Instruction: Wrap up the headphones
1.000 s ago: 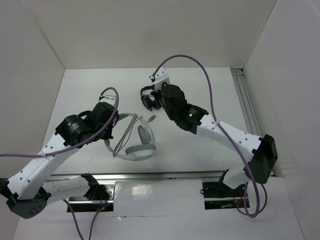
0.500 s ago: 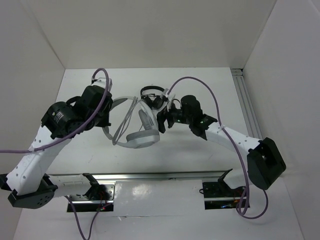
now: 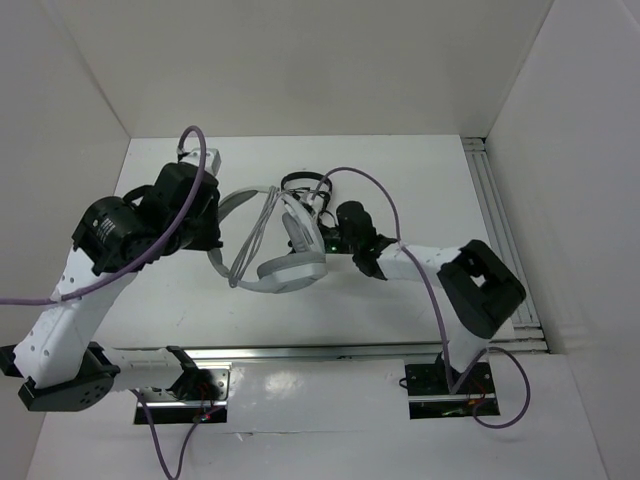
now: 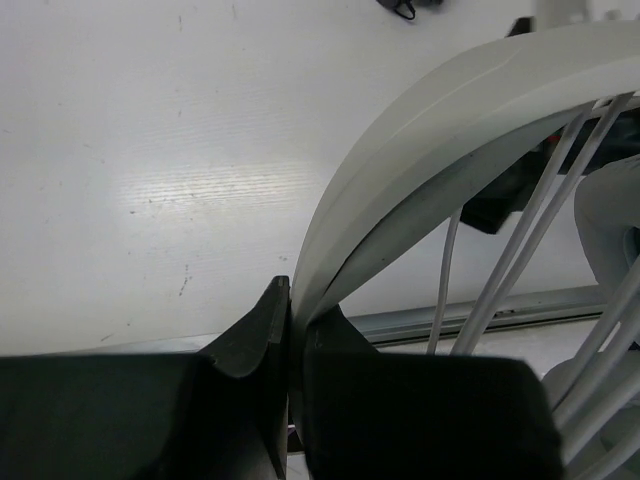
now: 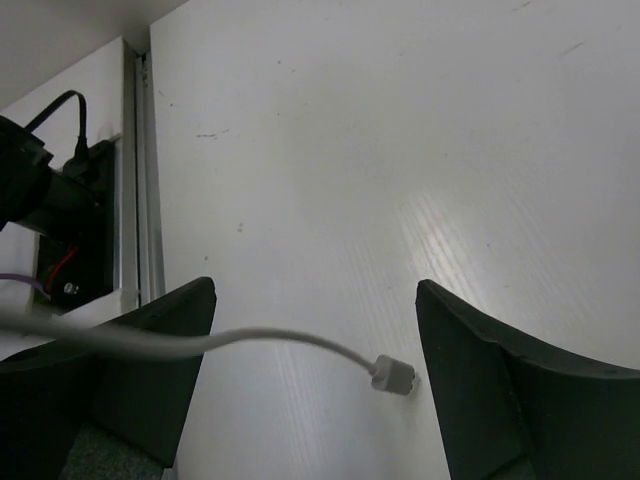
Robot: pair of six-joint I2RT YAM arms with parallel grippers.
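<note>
The white and light-grey headphones (image 3: 282, 268) hang above mid-table, with grey cable strands running across the headband arc (image 3: 250, 245). My left gripper (image 3: 213, 243) is shut on the wide headband (image 4: 420, 140) at its left end; in the left wrist view (image 4: 293, 300) the jaws pinch the band edge, with cable strands (image 4: 520, 250) beside it. My right gripper (image 3: 322, 238) sits low next to the right earcup. In the right wrist view it (image 5: 315, 300) is open and empty, with the cable's loose end and its plug (image 5: 393, 375) hanging in the air between the fingers.
Smaller black headphones (image 3: 305, 188) lie just behind the white ones. An aluminium rail (image 3: 300, 352) runs along the near edge and another (image 3: 495, 220) along the right side. White walls enclose the table. A black mount with wires (image 5: 60, 200) shows by the rail.
My right arm swung from above the black headphones down and left to the white earcup. My left arm shifted up and back, carrying the headband with it.
</note>
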